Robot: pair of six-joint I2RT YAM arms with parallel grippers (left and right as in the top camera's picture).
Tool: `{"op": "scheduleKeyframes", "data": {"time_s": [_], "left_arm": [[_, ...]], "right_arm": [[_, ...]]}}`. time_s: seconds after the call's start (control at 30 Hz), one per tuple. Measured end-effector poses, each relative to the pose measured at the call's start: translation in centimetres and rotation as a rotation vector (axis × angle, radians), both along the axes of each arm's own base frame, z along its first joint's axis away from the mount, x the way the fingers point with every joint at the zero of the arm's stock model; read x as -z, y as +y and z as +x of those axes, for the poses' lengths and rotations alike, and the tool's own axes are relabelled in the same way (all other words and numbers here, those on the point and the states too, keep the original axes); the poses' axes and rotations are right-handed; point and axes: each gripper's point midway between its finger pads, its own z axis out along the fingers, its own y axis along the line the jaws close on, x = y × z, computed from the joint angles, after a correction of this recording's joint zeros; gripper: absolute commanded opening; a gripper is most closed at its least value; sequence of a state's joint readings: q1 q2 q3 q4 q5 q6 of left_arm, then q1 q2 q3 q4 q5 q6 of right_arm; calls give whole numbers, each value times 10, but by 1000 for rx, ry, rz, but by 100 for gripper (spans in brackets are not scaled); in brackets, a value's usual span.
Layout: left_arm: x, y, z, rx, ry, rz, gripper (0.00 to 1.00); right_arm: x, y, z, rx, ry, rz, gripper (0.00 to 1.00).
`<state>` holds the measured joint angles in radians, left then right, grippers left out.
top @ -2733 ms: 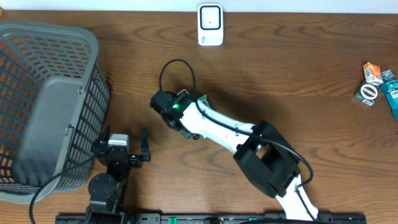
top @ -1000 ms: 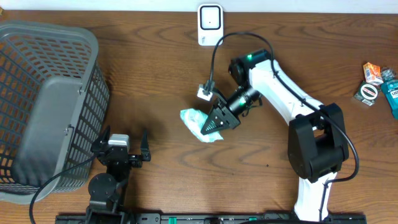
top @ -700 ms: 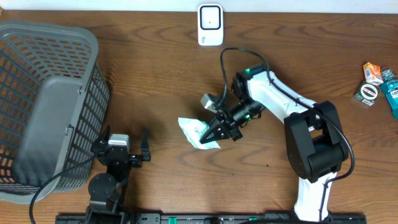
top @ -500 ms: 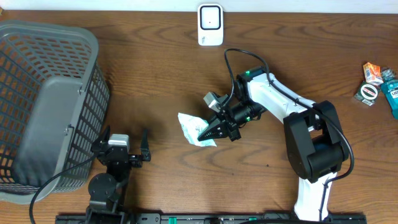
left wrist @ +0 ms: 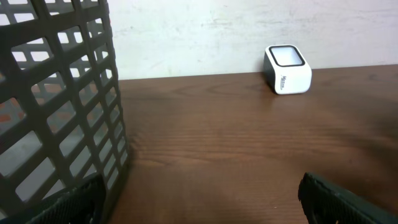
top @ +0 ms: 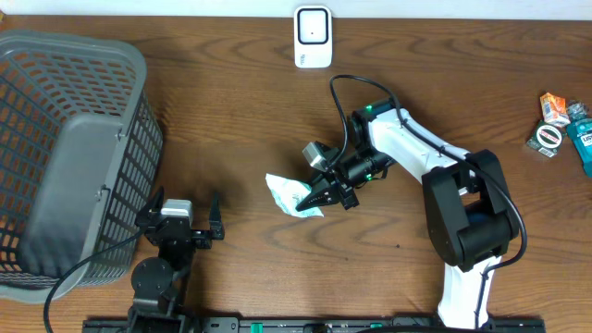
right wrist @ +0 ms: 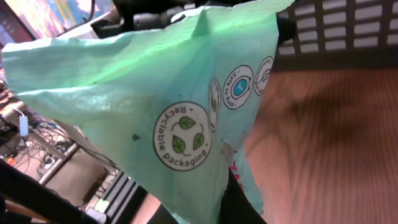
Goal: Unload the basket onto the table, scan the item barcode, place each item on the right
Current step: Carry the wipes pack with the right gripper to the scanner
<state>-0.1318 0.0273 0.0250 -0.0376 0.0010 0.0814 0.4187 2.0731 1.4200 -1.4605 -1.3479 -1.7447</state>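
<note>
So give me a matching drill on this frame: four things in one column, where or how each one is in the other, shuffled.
1. grey plastic mesh basket
2. white boxy barcode scanner
3. light green plastic packet
4. left gripper

a. at the table's far edge, near the middle
b. pinched in the right gripper, mid-table
c. open, holding nothing, next to the basket
d. at the table's left end

Pairs: 1-d, 2-a, 3-b, 4-c

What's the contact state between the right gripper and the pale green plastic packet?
Touching. Right wrist view: the pale green plastic packet fills the frame, pinched at its lower edge; overhead shows the right gripper closed on it.
</note>
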Motion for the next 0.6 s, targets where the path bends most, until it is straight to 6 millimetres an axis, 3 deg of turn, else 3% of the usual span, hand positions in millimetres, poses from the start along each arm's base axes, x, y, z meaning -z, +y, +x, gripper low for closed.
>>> {"op": "scheduleKeyframes", "data": {"time_s": [0.2,0.37,0.47,0.6], "left_arm": [[0,0,0,0,0,0,98],[0,0,0,0,0,0,98],[0,0,0,0,0,0,98],[0,0,0,0,0,0,98]], "right_arm": [[7,-18,28,50,-33,-93,1],[37,-36,82,175,-106,-325,1],[65,-49,125,339,-138,-564,1],[87,-75,169,613,-124,-847,1]]}}
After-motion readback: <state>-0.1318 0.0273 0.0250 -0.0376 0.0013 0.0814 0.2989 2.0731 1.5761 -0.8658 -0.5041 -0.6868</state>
